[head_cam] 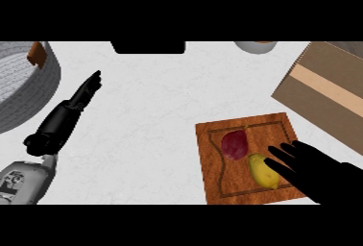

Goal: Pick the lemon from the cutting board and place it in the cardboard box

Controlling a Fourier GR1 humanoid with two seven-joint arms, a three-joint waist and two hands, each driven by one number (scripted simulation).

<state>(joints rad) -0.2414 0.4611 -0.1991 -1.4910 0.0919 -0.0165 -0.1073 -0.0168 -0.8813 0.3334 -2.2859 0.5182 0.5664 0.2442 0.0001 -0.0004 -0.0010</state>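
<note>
Right hand (319,170) over cutting board (212,158) — fingers apart, beside lemon (262,175); cardboard box (322,89) near; left hand (78,98) straight-fingered over open desk (163,96).

Single head view, looking steeply down at counter (163,125), forearms entering from below.

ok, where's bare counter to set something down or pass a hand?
Widest bare patch: mid-counter, between the left hand and the cutting board. A smaller strip runs between the board's top edge and the cardboard box. Crowded: the board, with lemon, a red fruit and the right hand over it; a grey basket fills the left corner.
</note>
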